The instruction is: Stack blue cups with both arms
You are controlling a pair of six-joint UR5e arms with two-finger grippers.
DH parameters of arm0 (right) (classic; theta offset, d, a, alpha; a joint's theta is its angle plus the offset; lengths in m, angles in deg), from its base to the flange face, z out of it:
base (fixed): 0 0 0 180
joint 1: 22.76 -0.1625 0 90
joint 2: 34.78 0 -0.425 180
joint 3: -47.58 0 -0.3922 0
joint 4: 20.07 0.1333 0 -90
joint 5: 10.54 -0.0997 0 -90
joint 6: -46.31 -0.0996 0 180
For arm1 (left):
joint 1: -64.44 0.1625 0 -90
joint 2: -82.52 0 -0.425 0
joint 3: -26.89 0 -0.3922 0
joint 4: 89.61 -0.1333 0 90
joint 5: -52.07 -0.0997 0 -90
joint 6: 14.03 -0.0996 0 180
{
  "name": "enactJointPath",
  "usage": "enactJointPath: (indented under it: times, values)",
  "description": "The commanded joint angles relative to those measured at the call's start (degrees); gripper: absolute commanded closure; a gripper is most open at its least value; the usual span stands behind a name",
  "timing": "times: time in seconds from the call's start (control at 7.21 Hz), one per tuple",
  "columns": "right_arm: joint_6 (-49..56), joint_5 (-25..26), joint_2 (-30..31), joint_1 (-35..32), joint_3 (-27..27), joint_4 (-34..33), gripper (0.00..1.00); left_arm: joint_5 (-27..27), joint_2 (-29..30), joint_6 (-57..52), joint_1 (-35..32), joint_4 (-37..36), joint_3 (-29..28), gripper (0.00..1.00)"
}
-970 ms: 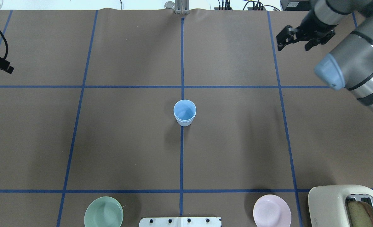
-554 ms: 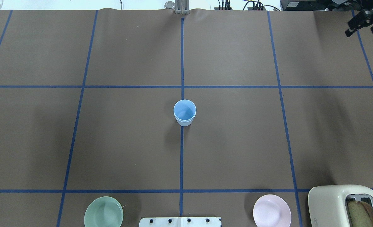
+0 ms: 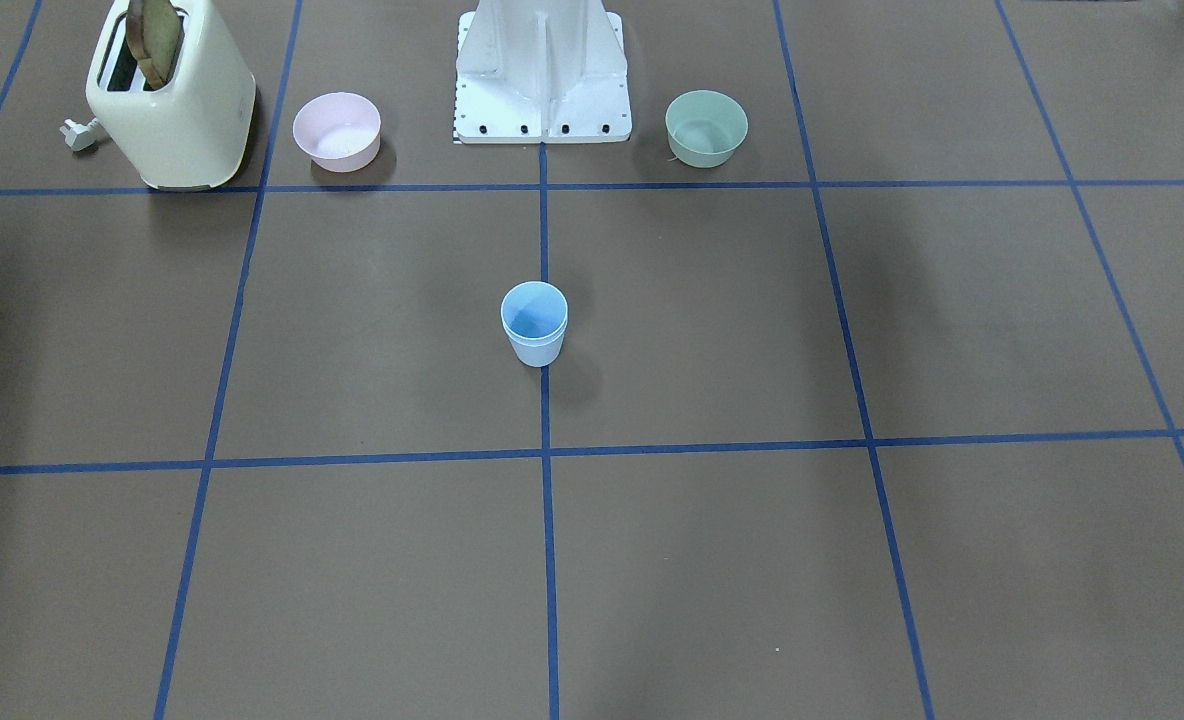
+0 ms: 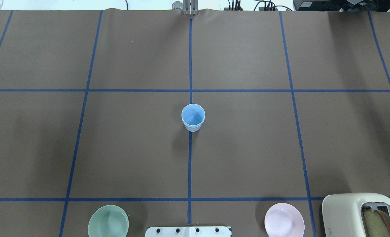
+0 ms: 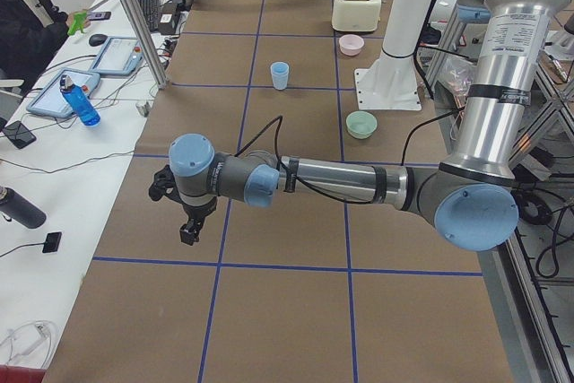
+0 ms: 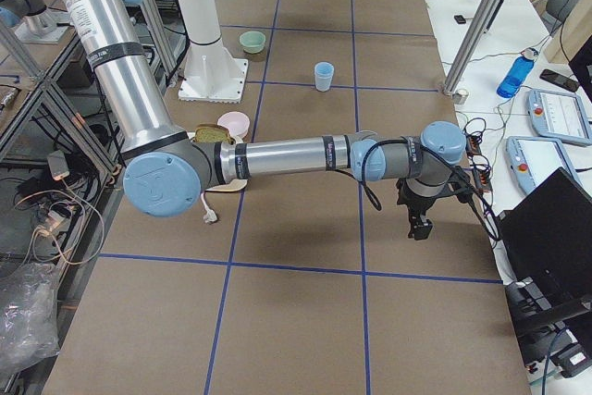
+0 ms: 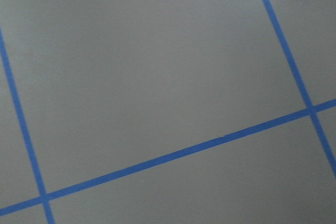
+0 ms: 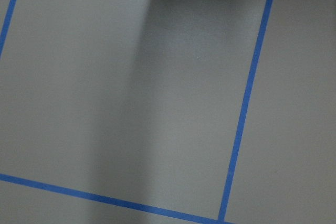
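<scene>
**Cups look nested; both claws hang out at the table's ends**

Closest to my base (image 3: 542, 80) stand the green bowl (image 3: 706, 127), the pink bowl (image 3: 337, 130) and the toaster (image 3: 172, 110), none of them part of this job. Further out, at mid-table on the centre tape line, stand the cups (image 3: 534, 330), upright with the mouth up. Only one cup shape shows in any view. The front view gives it a doubled rim, one band just under the other. From that I judge one cup sits inside the other and the stacking is done. As I reckon it, the only thing left is to park my arms.

My left claw (image 5: 189, 230) hangs fingers-down over the brown paper toward the table's left end, well apart from the cups. My right claw (image 6: 418, 227) hangs the same way toward the right end, also well apart. Each shows only in its own side view, and both stand wide open. I make out nothing held in either, and neither seems to touch the table. My wrist cameras show only bare paper and blue tape, with no fingers and no cup.
</scene>
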Motion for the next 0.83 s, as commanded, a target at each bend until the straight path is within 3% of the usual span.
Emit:
enactJointPath:
  times: [0.0,0.28,0.69]
  values:
    - [-0.05,-2.26,2.13,-0.36,0.87,-0.06,0.0,-0.07,-0.05,0.55,-0.2,0.12,-0.47,0.01]
    - [0.13,-2.46,5.21,-0.54,4.29,0.99,0.0,-0.07,0.13,0.73,-0.11,0.12,-0.56,0.01]
    - [-0.84,-2.2,5.21,-0.45,4.66,1.34,0.0,-0.07,0.13,0.73,-0.11,0.12,-0.56,0.01]
